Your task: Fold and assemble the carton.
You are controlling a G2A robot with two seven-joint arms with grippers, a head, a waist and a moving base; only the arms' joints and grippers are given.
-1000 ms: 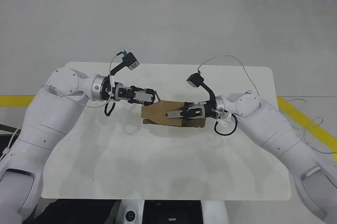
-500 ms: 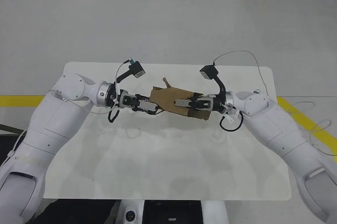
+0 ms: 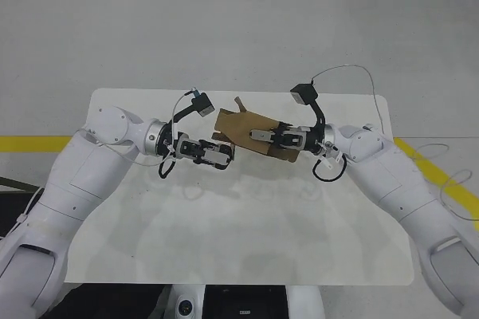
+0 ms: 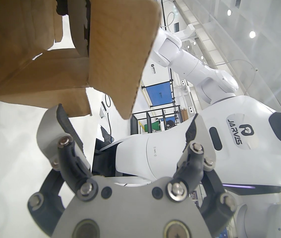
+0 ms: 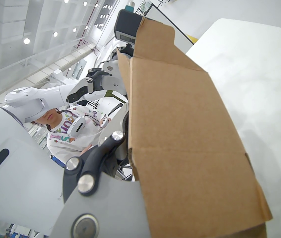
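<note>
**Obs. 1:** Since a second ago the carton [image 3: 239,129] has travelled from mid-bench toward the far edge and its near end has risen. The left pincer [image 3: 223,155] has backed off slightly from that end and is still beside it.

**Obs. 2:** Noted. Grips?

**Obs. 1:** The right pincer [image 3: 257,135] is clamped on a carton wall and carries the whole load. In its own wrist view the left pincer [image 4: 126,115] stands spread wide with nothing between its fingers.

**Obs. 2:** Position of the carton?

**Obs. 1:** Over the far half of the bench [image 3: 223,231], between the two pincers. It appears to be held clear of the surface, tilted.

**Obs. 2:** Risks from here?

**Obs. 1:**
- One-wall grip, so the carton could pivot or sag when pushed.
- The end flap [image 4: 120,50] hangs just beyond the left fingers. An off-line approach could catch its corner and fold it against the crease.
- Pressing the half-open sleeve from one end may flatten it again.

**Obs. 2:** Appearance?

**Obs. 1:**
- Plain brown corrugated board [image 5: 180,125], scored fold lines visible.
- The body is partly opened into a sleeve and the end flaps are loose and splayed.
- One inner flap has a ragged edge, a likely tear point.
- Judged light but floppy.
</note>
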